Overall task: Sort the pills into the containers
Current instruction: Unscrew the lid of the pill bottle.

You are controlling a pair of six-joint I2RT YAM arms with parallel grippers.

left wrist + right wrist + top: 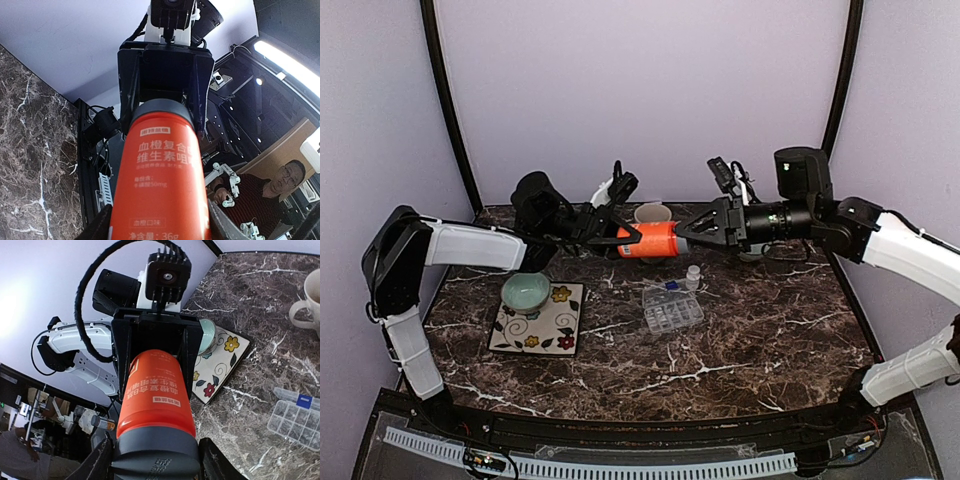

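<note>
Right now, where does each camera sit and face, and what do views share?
Top view: fixed above and behind the arms, looking down on the table; both arms meet at the orange bottle.
Left wrist: on the left arm, looking along the bottle at the right jaws; own jaws at bottom edge.
Right wrist: on the right arm, looking along the bottle at the left jaws; own jaws flank its cap.
Shared: all show the bottle; top and right wrist share the pill box.

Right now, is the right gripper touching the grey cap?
Touching. In the right wrist view, the right gripper has its fingers pressed against both sides of the grey cap.
</note>
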